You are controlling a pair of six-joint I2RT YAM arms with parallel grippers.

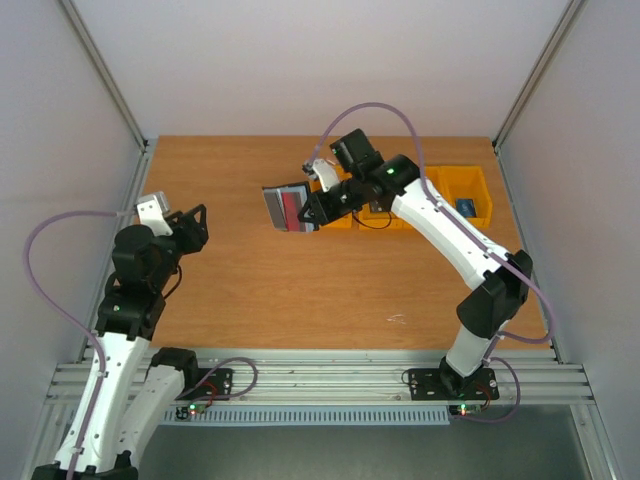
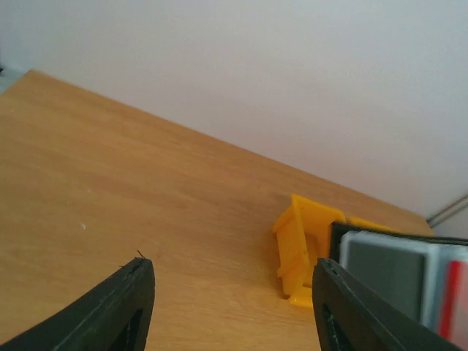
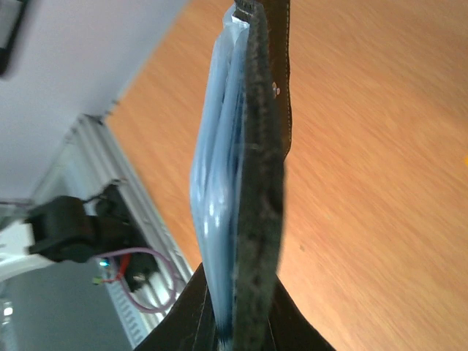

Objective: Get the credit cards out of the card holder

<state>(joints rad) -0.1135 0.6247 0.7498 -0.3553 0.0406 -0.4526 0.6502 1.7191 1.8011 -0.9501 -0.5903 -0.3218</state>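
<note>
The card holder (image 1: 287,207) is a black wallet with a grey inner face, held up above the table's middle back. A red card (image 1: 292,210) shows in it. My right gripper (image 1: 318,208) is shut on the wallet's right edge. In the right wrist view the wallet (image 3: 256,183) stands edge-on between the fingers, with pale blue sleeves on its left side. In the left wrist view the wallet (image 2: 409,274) shows at the right edge with a red card (image 2: 453,292). My left gripper (image 1: 197,228) is open and empty over the table's left side, not far from the wallet.
A row of yellow bins (image 1: 440,200) stands at the back right; the rightmost holds a blue card (image 1: 466,207). One yellow bin (image 2: 303,248) shows in the left wrist view. White walls enclose the table on three sides. A metal rail (image 1: 320,380) runs along the front.
</note>
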